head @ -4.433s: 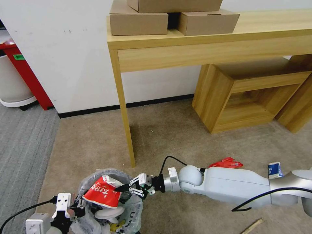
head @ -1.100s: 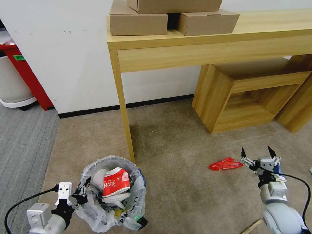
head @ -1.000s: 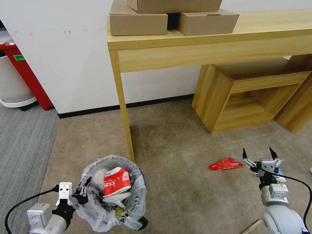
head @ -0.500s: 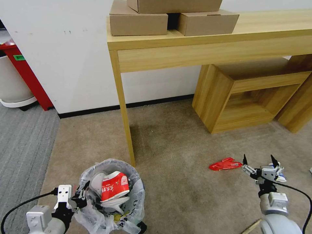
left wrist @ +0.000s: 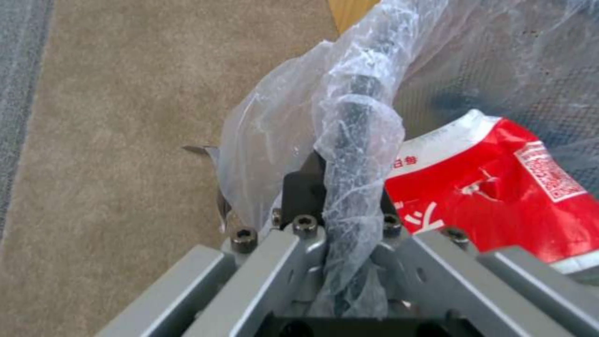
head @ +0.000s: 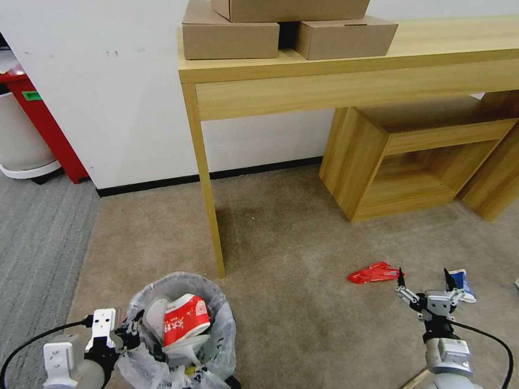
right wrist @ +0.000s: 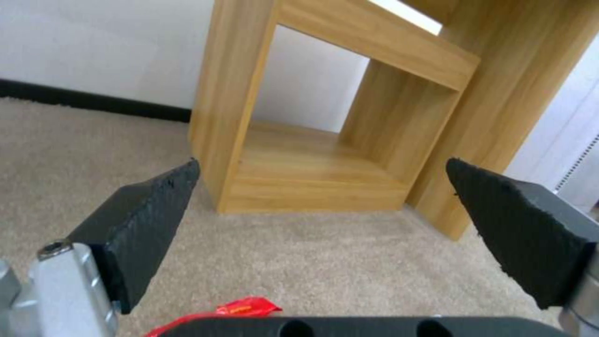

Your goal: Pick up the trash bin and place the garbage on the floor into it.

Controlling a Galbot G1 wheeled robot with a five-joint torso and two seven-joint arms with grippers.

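Observation:
The trash bin [head: 216, 329], lined with a crinkly clear bag, hangs at the lower left of the head view. My left gripper [head: 132, 334] is shut on the bin's rim [left wrist: 353, 135] through the plastic. Inside the bin lie a crushed red-white cup [head: 185, 326] [left wrist: 499, 187] and a white slipper [head: 153, 319]. On the carpet to the right lie a red wrapper [head: 374, 273] [right wrist: 243, 309] and a blue-white carton [head: 462, 283]. My right gripper [head: 423, 276] [right wrist: 321, 164] stands open and empty between those two, held a little nearer to me.
A wooden table leg [head: 208, 216] stands just behind the bin. A low wooden cabinet [head: 389, 178] [right wrist: 325, 140] sits under the table at the right. A wooden stick [head: 413, 380] lies by my right arm. Cardboard boxes [head: 232, 35] rest on the table top.
The right gripper let the cup go into the bin, swung right and opened over the carpet, then drew back toward me. The left gripper brought the bin slightly closer.

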